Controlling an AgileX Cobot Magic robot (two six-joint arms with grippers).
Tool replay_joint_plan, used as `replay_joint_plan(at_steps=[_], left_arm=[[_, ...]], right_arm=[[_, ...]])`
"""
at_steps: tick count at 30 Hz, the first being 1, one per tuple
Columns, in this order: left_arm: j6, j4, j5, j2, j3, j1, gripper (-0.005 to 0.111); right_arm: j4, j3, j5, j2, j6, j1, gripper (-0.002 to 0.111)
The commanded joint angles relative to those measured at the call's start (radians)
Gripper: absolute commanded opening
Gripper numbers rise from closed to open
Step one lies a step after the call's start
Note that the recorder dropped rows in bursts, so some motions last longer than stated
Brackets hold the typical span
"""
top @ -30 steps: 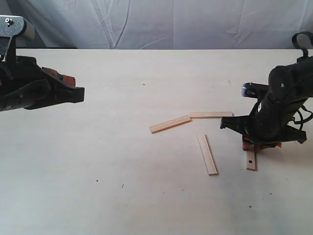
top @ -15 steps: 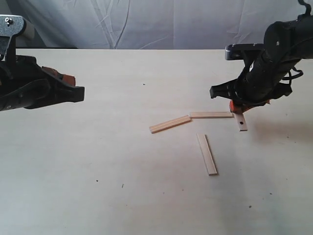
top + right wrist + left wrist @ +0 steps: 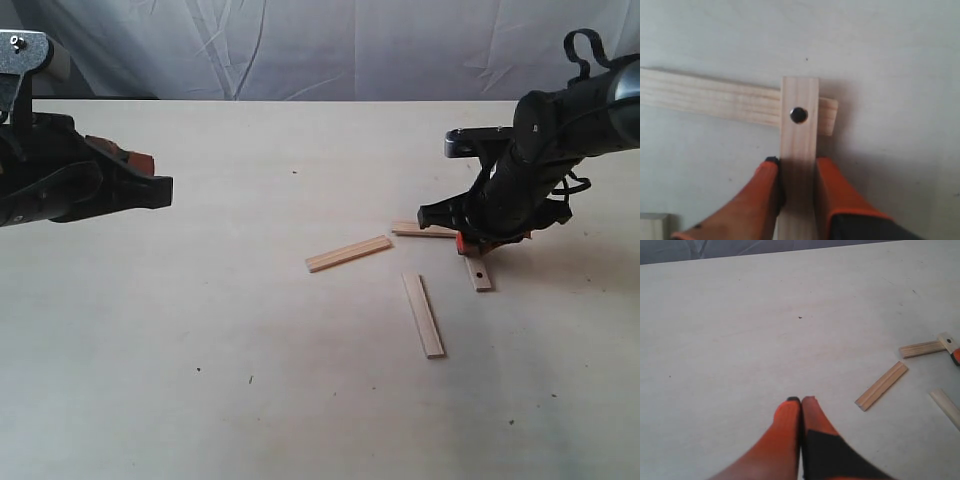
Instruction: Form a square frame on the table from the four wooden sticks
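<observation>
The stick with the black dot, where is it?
The dotted stick is right of centre in the exterior view, held by the right claw, crossing over the end of the farthest stick.

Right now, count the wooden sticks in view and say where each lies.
4. The slanted stick lies leftmost; the front stick lies alone; the back stick is partly hidden by the right gripper; the held stick, in that gripper, crosses the back stick's end.

Right claw (image 3: 469,243) carried held stick (image 3: 481,273) over far stick (image 3: 420,229) end.
</observation>
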Motion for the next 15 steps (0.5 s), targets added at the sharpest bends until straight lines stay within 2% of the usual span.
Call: replay_joint_plan(at_steps=[1,7,9,11,15], left_arm=[[-0.004,-0.013,-0.014,-0.007,-0.003,-0.005,0.0],[-0.004,-0.013,-0.014,-0.007,-0.003,-0.005,0.0],[-0.004,-0.013,-0.014,-0.005,-0.003,-0.005,0.0],[-0.004,-0.013,-0.014,0.004,-0.003,-0.005,0.0],[-0.004,-0.013,-0.022,0.016,-0.003,-0.005,0.0]], right_arm=[[0.0,-0.004,-0.011,-0.004,-0.007,-0.003,0.021],[0.0,-0.004,-0.008,-0.079,-0.007,-0.003,0.047],[0.023,-0.004,-0.006,-0.117,-0.002,-0.003,0.047],[0.133,-0.004,0.018,-0.129,-0.012,0.023,0.047],[0.081,-0.002,0.189,-0.103,-0.015,0.143,0.047]])
